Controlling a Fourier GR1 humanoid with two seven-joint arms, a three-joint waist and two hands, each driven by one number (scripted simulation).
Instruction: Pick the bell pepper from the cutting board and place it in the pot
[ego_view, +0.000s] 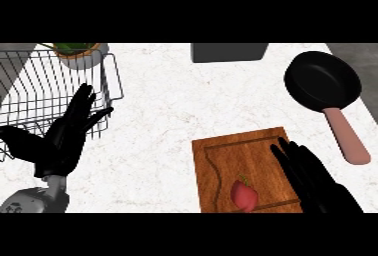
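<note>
While both hands show in the head view, only the right one is near the task's thing.

Head view, right hand: the right hand (314, 177) comes in from the lower right and lies over the right part of the cutting board (236, 155), fingers straight and slightly spread, pointing up and left; it holds nothing.

Head view, bell pepper: the red bell pepper (244, 195) lies on the cutting board near its lower edge, green stem toward the top, just left of the right hand; whether the hand touches it cannot be told.

Head view, cutting board: wooden, with a groove running round inside its rim, lying on the white marble counter (170, 125) in the lower middle of the view.

Head view, pot: the black pot (322, 80) with a pinkish handle (348, 136) sits at the upper right, well apart from the pepper; the handle points down toward the lower right and ends beside the board's upper right corner.

Head view, left hand: the left hand (63, 135) rests at the left, fingers straight and up, thumb out to the left, holding nothing, in front of the wire dish rack (33, 85).

Head view, back of the counter: a potted plant (80, 52) stands at the rack's far corner, and a dark grey box (229, 51) sits at the top middle.
</note>
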